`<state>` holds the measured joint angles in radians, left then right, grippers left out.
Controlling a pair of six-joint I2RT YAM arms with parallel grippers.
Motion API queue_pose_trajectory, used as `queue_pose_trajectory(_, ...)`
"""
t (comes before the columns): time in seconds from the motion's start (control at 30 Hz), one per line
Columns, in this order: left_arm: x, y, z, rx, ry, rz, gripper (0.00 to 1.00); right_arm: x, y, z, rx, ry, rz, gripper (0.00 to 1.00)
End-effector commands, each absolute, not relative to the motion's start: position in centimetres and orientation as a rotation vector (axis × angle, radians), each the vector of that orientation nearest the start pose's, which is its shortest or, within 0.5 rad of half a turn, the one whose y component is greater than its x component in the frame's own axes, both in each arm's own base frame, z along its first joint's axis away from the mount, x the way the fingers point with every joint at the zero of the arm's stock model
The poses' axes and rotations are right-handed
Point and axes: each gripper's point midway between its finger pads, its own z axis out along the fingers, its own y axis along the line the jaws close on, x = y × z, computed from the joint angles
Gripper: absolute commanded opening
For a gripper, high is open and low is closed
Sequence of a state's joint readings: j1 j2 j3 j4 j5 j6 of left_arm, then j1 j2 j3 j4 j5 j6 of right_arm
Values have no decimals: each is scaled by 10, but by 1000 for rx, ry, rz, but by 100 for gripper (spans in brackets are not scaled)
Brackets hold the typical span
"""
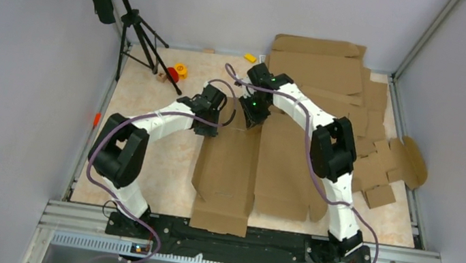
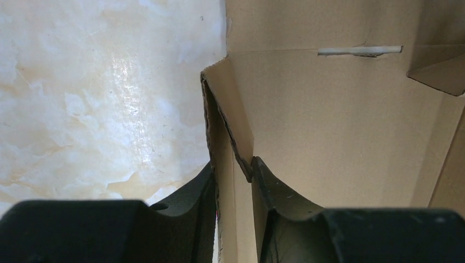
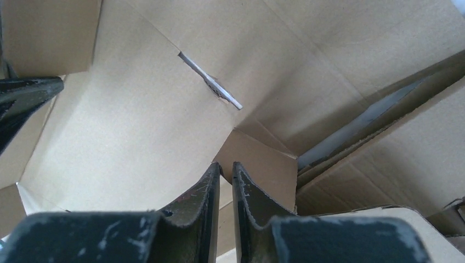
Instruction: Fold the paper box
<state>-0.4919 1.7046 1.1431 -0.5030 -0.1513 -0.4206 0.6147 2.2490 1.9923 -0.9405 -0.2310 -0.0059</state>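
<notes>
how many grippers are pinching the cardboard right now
2. The left gripper pinches a raised flap on the left side of the paper box. The right gripper is closed on a flap corner further right, near the far end. Neither is hidden.

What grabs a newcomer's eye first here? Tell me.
The big brown paper box lying mid-table, both arms' jaws pinching flaps at its far end. Then the heap of cardboard blanks at the far right, and a black tripod at the far left.
</notes>
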Motion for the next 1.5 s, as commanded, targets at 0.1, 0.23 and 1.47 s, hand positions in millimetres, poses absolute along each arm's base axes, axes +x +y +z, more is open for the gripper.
queue_pose_trajectory(0.1, 352, -169, 68, 2, 2545, -106, 28, 356, 280, 65, -962, 2752, 218, 16)
queue_pose_trajectory(0.23, 352, -167, 66, -4, 2547, -89, 27, 348, 285, 74, -935, 2706, 309, 21)
queue_pose_trajectory(1.47, 358, -183, 76, 72, 2498, -189, 23, 494, 331, 97, -1065, 2268, 533, 76)
